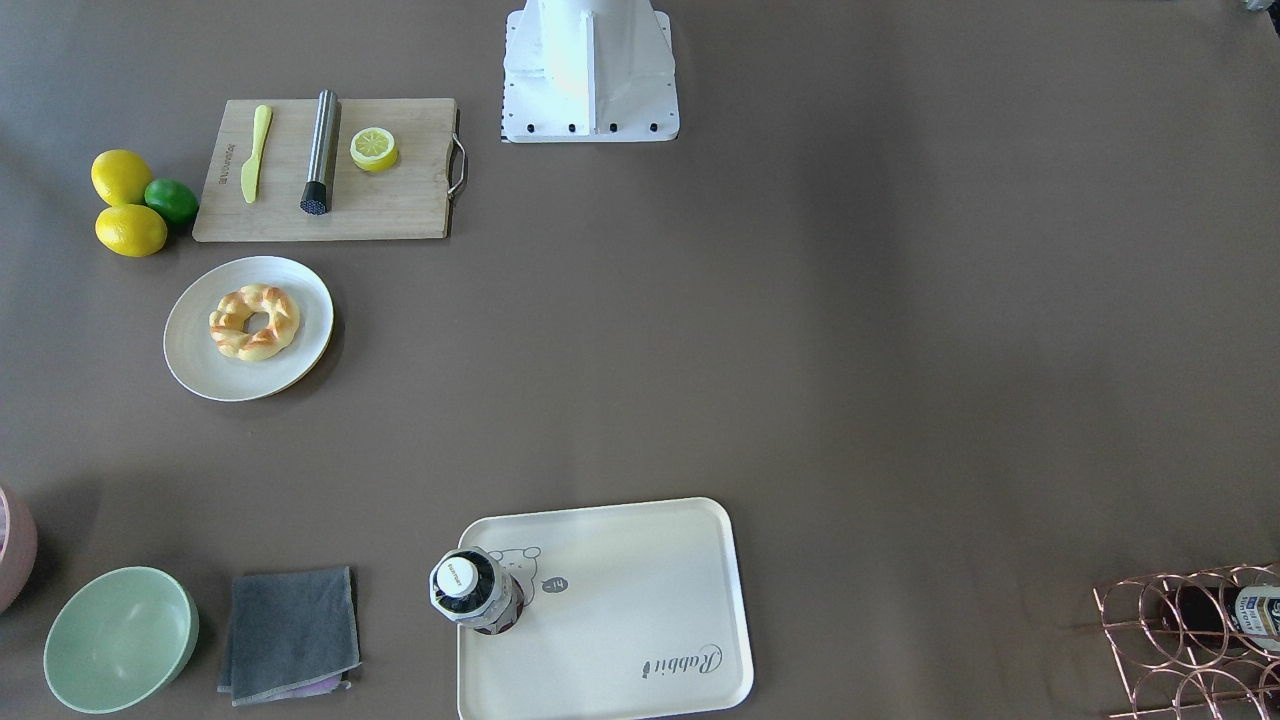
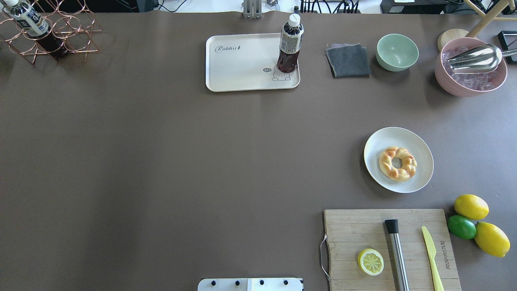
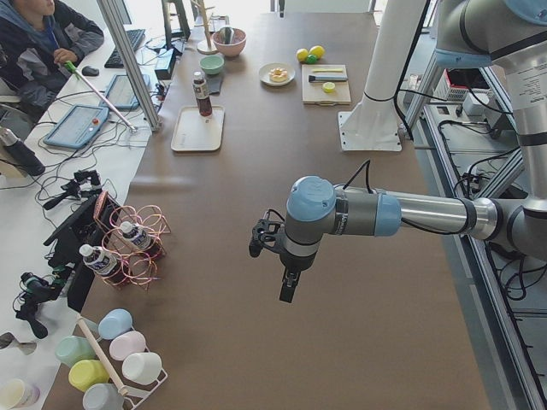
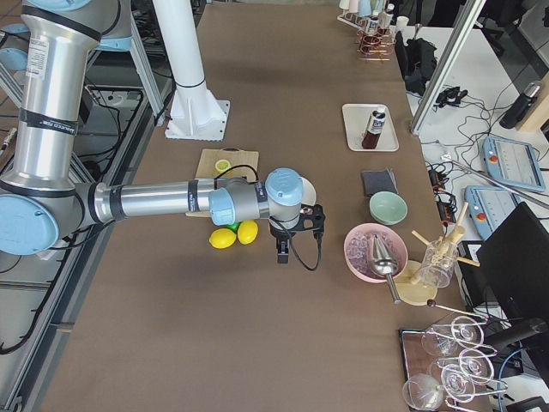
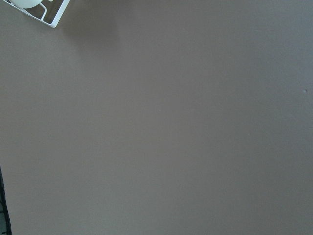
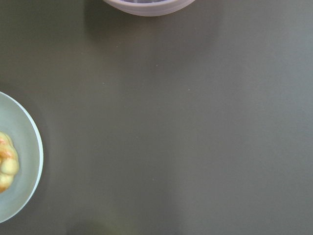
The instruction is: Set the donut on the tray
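Observation:
The golden-brown twisted donut [image 1: 254, 321] lies on a round white plate [image 1: 300, 300]; it also shows in the overhead view [image 2: 398, 163] and at the left edge of the right wrist view [image 6: 6, 166]. The cream "Rabbit" tray [image 1: 620, 580] lies at the far middle of the table [image 2: 242, 64], with a dark drink bottle [image 2: 289, 44] standing on one corner. My left gripper [image 3: 289, 290] hangs over bare table, far from both. My right gripper [image 4: 283, 255] hangs just past the plate, near the lemons. I cannot tell whether either gripper is open or shut.
A wooden cutting board [image 2: 387, 246] holds a lemon half [image 2: 370, 261], a steel muddler and a yellow knife. Two lemons and a lime [image 2: 461, 226] lie beside it. A green bowl [image 2: 397, 51], grey cloth [image 2: 348, 60], pink ice bucket [image 2: 470, 66] and copper wire rack [image 2: 48, 34] stand along the far edge.

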Controlling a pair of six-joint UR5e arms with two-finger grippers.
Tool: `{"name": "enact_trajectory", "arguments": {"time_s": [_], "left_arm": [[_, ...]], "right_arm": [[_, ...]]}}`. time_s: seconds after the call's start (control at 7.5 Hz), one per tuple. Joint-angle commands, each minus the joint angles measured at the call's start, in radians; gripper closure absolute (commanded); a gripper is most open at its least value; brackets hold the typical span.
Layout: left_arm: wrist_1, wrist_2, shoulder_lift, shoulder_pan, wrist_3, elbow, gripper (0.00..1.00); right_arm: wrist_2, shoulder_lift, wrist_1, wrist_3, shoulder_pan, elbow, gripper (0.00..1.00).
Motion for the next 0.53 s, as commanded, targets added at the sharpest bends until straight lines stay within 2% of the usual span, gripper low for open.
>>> {"name": "enact_trajectory", "arguments": {"time_s": [0.0, 0.13, 0.4], "left_arm": [[0.0, -0.001, 0.0, 0.0, 0.0, 0.0, 0.03], [0.0, -0.001, 0.0, -0.002, 0.0, 0.002, 0.03], [0.0, -0.001, -0.001, -0.002, 0.0, 0.002, 0.03]], "right_arm": [[-0.076, 0.005, 0.389, 0.425, -0.249, -0.086, 0.09], [-0.096, 0.008, 0.471, 0.521, -0.319, -0.103, 0.1], [-0.13, 0.095, 0.492, 0.616, -0.393, -0.152, 0.1]]}}
